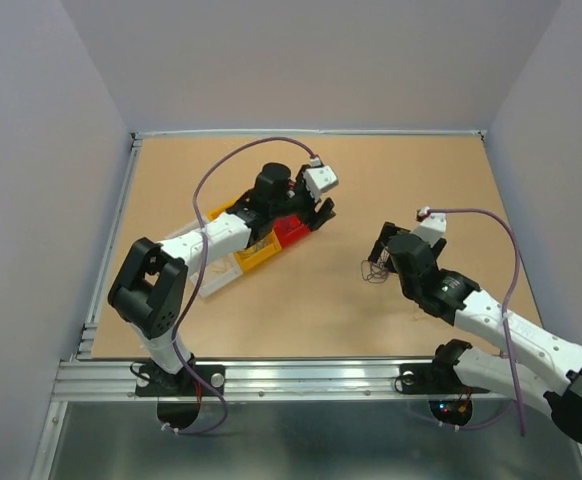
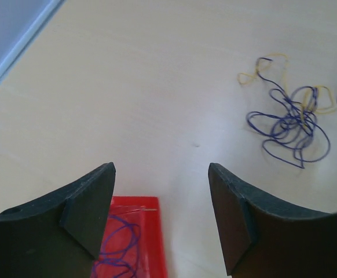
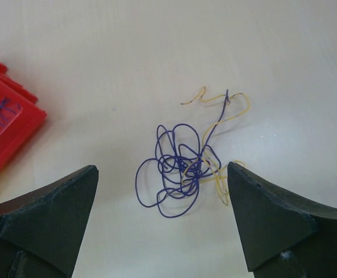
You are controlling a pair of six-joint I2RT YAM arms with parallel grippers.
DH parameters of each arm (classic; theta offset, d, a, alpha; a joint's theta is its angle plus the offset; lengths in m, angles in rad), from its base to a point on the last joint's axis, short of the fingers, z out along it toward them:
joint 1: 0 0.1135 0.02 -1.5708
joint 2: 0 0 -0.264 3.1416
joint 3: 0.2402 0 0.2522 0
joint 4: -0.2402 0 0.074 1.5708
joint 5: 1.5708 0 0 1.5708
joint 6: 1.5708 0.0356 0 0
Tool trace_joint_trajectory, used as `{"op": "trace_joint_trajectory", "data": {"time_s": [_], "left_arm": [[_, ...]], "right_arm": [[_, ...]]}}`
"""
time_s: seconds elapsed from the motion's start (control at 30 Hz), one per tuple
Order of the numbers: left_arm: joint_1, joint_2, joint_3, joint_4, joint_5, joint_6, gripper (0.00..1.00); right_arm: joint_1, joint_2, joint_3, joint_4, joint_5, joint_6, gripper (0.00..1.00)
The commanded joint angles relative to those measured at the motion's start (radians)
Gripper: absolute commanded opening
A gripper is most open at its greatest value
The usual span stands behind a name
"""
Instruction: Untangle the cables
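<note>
The right claw (image 3: 161, 169) is held spread wide above the table (image 3: 99, 46), and nothing is gripped in it. The cables (image 3: 183, 168) are found on the table just ahead of this claw, between the lines of its two fingers, as a loose clump. Purple loops are wound together there, and a yellowish strand is threaded through them and carried out beyond the clump and toward the right-hand finger (image 3: 273, 214). Whether that finger is touched by the strand cannot be told.

The left claw (image 2: 161, 168) is likewise kept spread, with nothing held. A red bin (image 2: 151, 208) is seen beneath it, by its left-hand finger, and a purple wire (image 2: 122, 243) is coiled inside. The clump is placed well ahead and to the right of this claw, well apart from it. A yellow bin (image 1: 256, 255) is set against the red one, under the left arm.
</note>
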Motion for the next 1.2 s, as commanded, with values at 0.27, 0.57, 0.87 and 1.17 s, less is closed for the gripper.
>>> {"op": "trace_joint_trajectory", "data": {"time_s": [0.27, 0.57, 0.87, 1.17], "left_arm": [[-0.295, 0.005, -0.078, 0.023, -0.116, 0.153, 0.78], [-0.301, 0.230, 0.083, -0.049, -0.039, 0.084, 0.80], [-0.322, 0.368, 0.201, -0.077, 0.030, 0.058, 0.83], [-0.365, 0.528, 0.335, -0.176, -0.063, 0.069, 0.39]], "right_arm": [[-0.096, -0.107, -0.099, -0.040, 0.067, 0.184, 0.84], [-0.107, -0.297, -0.146, -0.041, 0.131, 0.200, 0.85], [-0.107, -0.393, -0.171, -0.040, 0.140, 0.195, 0.87], [-0.107, -0.367, -0.171, -0.037, 0.132, 0.204, 0.82]]}}
